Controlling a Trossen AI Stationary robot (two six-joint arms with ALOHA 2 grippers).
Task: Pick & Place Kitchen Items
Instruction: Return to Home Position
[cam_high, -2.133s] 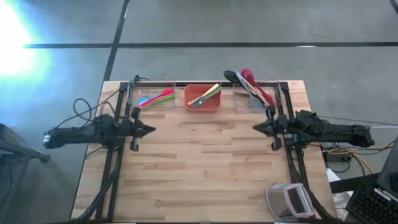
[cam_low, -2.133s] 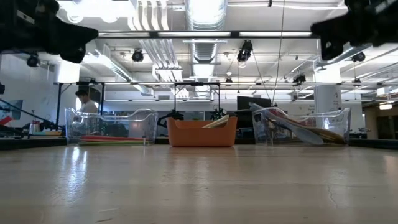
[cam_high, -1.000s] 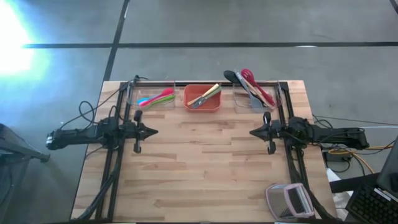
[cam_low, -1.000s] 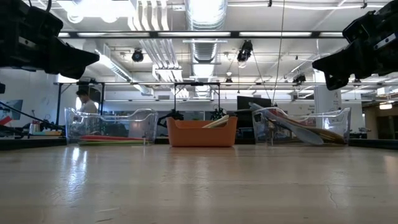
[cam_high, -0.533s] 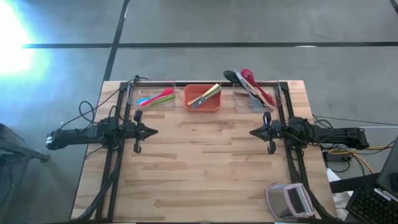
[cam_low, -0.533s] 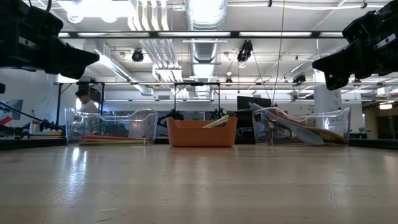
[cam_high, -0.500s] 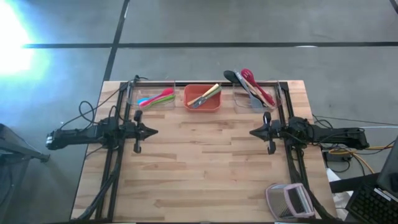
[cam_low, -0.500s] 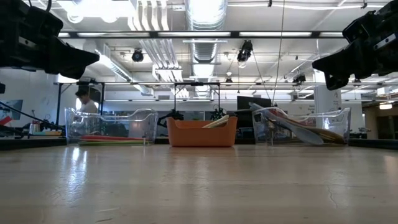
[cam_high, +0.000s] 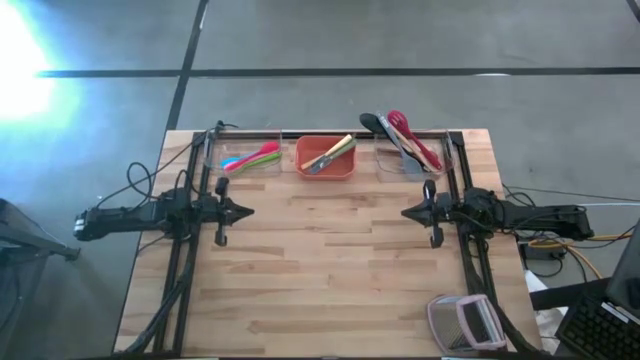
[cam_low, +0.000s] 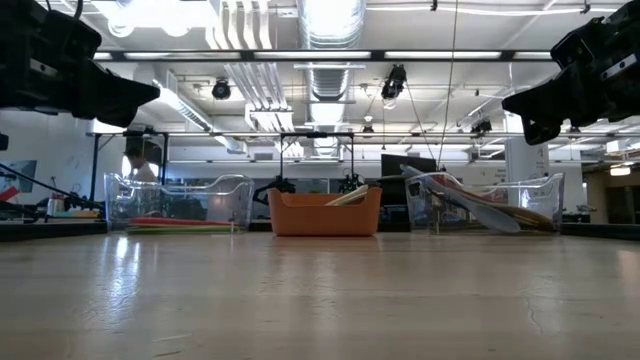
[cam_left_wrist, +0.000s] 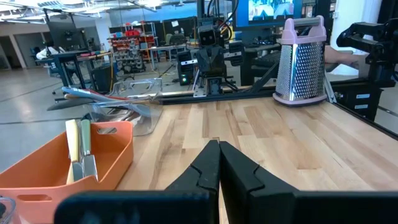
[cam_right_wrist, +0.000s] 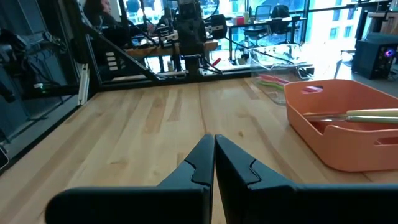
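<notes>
1. Both arms are hanging over the bare middle of the desk (cam_high: 320, 270) and facing each other. The left arm (cam_high: 150, 213) is reaching in from its side and the right arm (cam_high: 520, 213) is mirroring it. Nothing is being carried, so this reads as a parked, tucked-in pose.
2. The left jaws are clenched tip to tip on nothing, and the right jaws are pressed together just the same. Only the wrist views are showing this; from overhead each pair is just a dark point.
3. The kitchen items are all lying along the far edge:
   - The pink, green and blue utensils (cam_high: 252, 157) are resting in the left clear bin (cam_low: 215, 200).
   - Two metal-bladed spreaders, one cream-handled and one green-handled, are leaning in the orange bin (cam_high: 340, 170).
   - The red, black and grey utensils (cam_high: 405, 140) are piling up in the right clear bin (cam_low: 540, 195).
4. The sorting looks finished to me — no utensil is lying loose on the boards.
5. The overhead view is giving the layout, while the low view is adding height. It shows both arms floating well above the desk and long handles poking over the right bin's wall.
6. The left wrist view is catching a pink grater (cam_left_wrist: 301, 59) standing upright near the desk's corner — a bystander, well apart from the bins.
</notes>
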